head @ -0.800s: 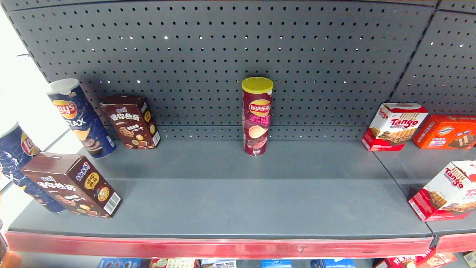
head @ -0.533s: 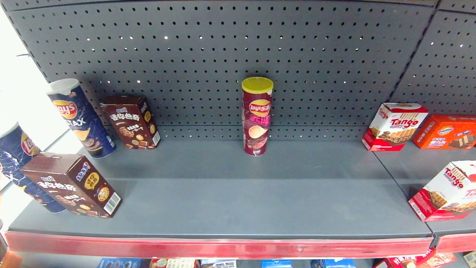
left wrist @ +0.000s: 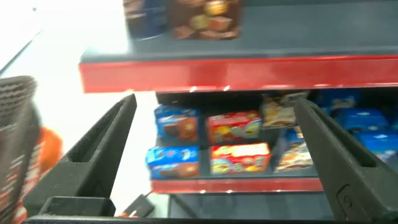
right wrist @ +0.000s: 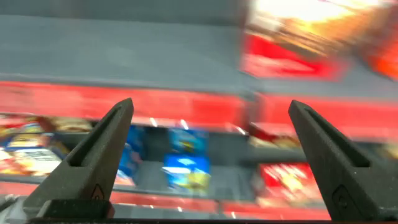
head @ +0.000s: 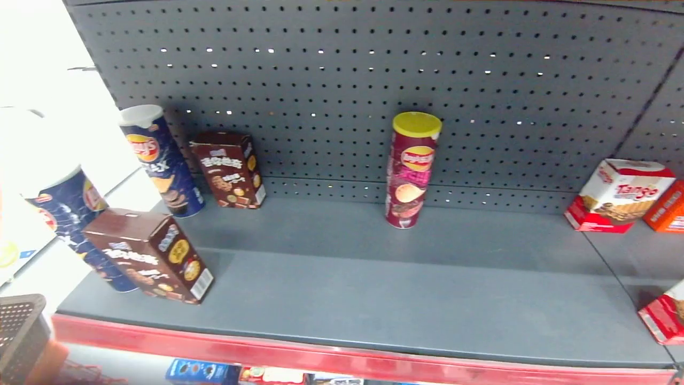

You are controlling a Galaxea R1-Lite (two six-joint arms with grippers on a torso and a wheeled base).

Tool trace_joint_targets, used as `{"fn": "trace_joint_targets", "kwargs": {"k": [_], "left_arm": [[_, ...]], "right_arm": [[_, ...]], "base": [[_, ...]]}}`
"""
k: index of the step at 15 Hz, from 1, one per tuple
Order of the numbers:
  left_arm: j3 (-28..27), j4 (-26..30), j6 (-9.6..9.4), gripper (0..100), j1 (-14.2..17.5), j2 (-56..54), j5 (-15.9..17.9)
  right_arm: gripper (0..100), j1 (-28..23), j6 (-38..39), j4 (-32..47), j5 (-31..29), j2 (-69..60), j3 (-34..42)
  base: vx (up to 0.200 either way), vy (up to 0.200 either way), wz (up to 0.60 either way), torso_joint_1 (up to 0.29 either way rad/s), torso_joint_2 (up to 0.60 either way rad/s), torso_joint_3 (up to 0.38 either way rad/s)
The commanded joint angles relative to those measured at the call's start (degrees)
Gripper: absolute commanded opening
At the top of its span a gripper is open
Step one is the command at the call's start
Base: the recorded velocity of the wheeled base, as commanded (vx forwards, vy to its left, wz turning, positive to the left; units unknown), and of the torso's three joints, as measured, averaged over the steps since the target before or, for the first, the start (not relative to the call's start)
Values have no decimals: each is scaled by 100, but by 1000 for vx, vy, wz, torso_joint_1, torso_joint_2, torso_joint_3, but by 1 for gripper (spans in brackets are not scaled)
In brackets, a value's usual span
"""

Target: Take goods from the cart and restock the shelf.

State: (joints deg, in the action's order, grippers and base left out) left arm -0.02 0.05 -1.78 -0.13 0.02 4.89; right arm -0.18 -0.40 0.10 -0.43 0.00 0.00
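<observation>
Grey shelf [head: 342, 289] half bare; maroon chip can [head: 412, 170] upright at back. Left gripper [left wrist: 214, 102] and right gripper [right wrist: 211, 104] both spread, empty. Fetch step: next move likely to mesh basket [head: 21, 331] at robot's left, for goods.

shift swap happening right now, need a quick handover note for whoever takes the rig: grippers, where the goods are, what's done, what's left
Left gripper: jaws open, holding nothing, low in front of the shelf unit.
Right gripper: jaws open, holding nothing, also low in front.
On the shelf: maroon chip can upright at the back middle; blue chip cans and brown cookie boxes at the left; wafer boxes at the right.
Dark mesh basket at lower left is likely the cart; its contents are hidden.
Done: shelf sparsely stocked.
Left: probably fetch the next item from the cart and place it.
</observation>
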Motion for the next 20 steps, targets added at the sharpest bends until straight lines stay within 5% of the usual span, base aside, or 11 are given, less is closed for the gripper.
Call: {"fn": "trace_joint_targets", "kwargs": {"k": [1, 10, 20], "left_arm": [[2, -5, 2, 100, 5, -2, 3], [2, -5, -15, 100, 5, -2, 12], [2, -5, -7, 100, 5, -2, 30]], "right_arm": [[100, 1, -4, -1, -1, 9, 0], [100, 1, 5, -1, -10, 0, 0], [100, 1, 5, -1, -10, 0, 0]], "base": [[0, 0, 600, 7, 2, 2], [0, 0, 600, 2, 2, 0], [0, 0, 0, 0, 0, 0]]}}
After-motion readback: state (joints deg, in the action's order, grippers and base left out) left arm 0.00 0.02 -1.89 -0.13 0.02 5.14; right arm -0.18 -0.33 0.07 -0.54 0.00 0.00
